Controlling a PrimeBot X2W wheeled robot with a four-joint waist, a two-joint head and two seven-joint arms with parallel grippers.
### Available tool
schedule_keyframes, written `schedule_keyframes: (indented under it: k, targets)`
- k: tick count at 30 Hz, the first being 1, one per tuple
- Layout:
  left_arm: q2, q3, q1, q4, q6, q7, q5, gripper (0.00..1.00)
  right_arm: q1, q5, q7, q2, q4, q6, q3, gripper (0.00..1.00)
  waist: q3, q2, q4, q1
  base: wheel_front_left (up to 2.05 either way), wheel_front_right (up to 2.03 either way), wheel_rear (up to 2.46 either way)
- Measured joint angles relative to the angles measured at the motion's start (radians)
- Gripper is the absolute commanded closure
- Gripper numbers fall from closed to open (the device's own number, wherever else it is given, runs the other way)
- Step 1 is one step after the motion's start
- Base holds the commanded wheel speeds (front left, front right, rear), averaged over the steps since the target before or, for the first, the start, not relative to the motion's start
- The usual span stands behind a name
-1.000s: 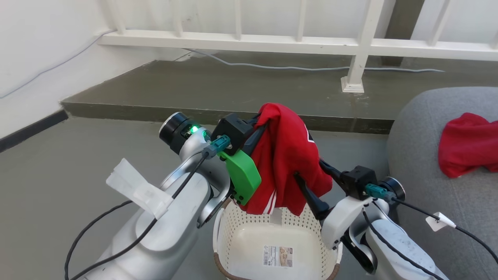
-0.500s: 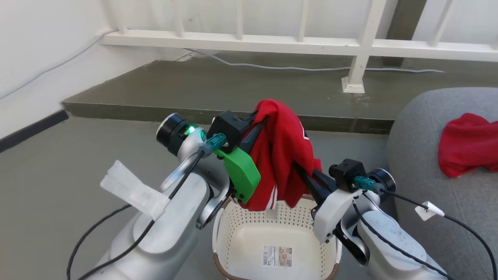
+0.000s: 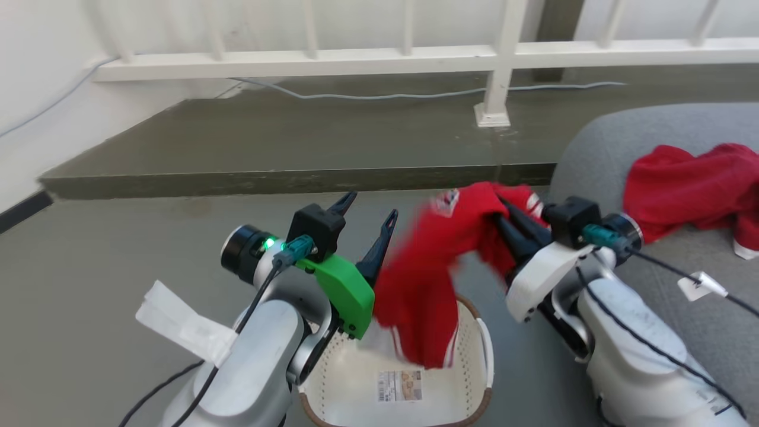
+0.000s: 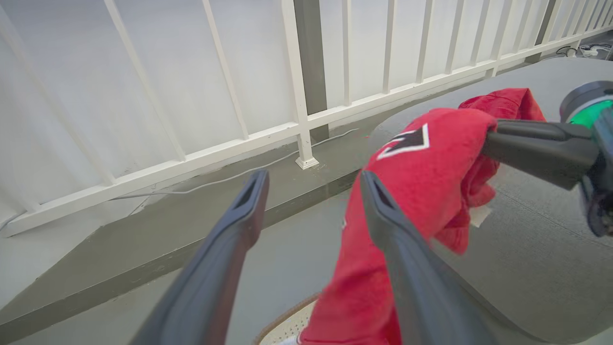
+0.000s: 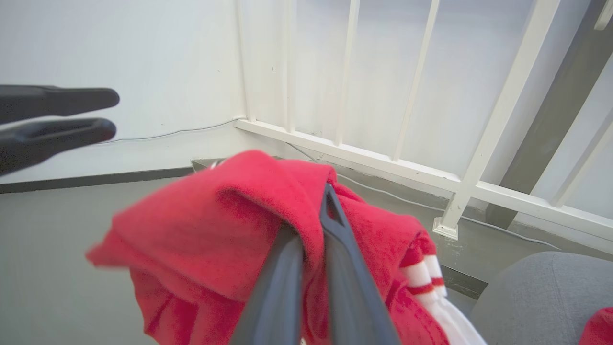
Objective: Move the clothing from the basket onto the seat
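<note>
Jaws of my left gripper (image 3: 370,206) stand spread and empty, raised above the basket (image 3: 487,367). A red garment (image 3: 424,267) hangs over the basket, pinched in my right gripper (image 3: 505,212), jaws pressed together on its fold. At right, the seat (image 3: 593,148) carries a second red garment (image 3: 682,184); I see a white railing (image 3: 296,56) behind.

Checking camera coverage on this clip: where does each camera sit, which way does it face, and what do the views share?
Head: on the head, facing down at the basket; forearms, left gripper and right gripper show.
Left wrist: looks along its own spread fingers toward the railing.
Right wrist: looks along its own shut fingers, toward the railing.
Shared: the red garment the right gripper grips.
</note>
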Motion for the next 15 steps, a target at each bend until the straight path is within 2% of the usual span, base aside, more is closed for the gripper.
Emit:
schedule_keyframes:
  k: [8, 15]
  targets:
    - [0.005, -0.005, 0.056, 0.01, 0.008, -0.041, -0.004, 0.0, -0.041, 0.001, -0.007, -0.053, -0.043, 0.0, -0.045, 1.0, 0.006, 0.0, -0.075, 0.0, 0.0, 0.0, 0.0]
    - [0.006, -0.034, 0.105, 0.011, -0.002, -0.074, -0.007, 0.0, -0.06, 0.001, -0.005, -0.11, -0.085, -0.002, -0.081, 1.0, 0.01, 0.0, -0.156, 0.0, 0.0, 0.0, 0.0]
